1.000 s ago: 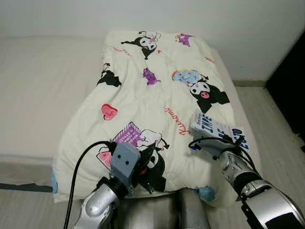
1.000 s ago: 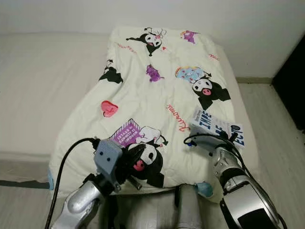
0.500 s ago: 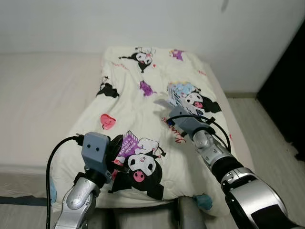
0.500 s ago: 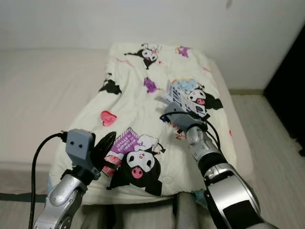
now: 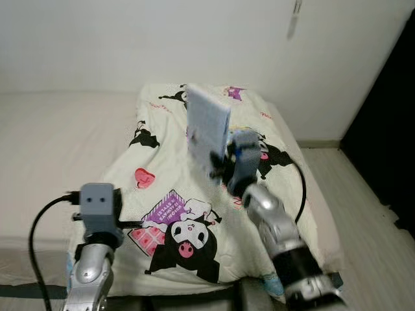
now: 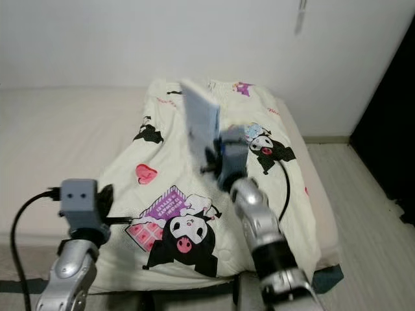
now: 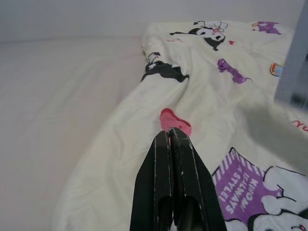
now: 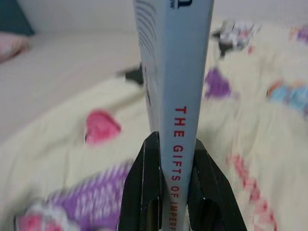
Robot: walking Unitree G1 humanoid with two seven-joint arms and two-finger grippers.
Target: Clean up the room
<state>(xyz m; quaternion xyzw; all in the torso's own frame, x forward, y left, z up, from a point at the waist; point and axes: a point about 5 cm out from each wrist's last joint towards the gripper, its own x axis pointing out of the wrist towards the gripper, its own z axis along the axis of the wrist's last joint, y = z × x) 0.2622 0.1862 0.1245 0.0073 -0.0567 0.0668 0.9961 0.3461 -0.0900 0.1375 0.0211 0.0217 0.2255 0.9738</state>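
My right gripper [image 5: 218, 163] is raised over the middle of the bed and is shut on a pale blue book [image 5: 207, 127], which stands upright on edge in the air. In the right wrist view the book [image 8: 175, 72] shows its spine with red lettering, clamped between my two black fingers [image 8: 144, 178]. My left gripper [image 7: 171, 139] is shut with nothing in it, held low over the near left part of the cartoon-print quilt [image 5: 194, 194], pointing at a pink heart print [image 7: 174, 121].
The quilt covers the right half of a beige mattress [image 5: 58, 142]. A white wall [image 5: 130, 39] runs behind the bed. Pale floor [image 5: 363, 201] lies to the right, with a dark opening [image 5: 389, 129] at the far right.
My right gripper has lifted the book off the quilt's right edge and swung it up and left over the bed's middle. The left arm moved left. The camera has tilted up.
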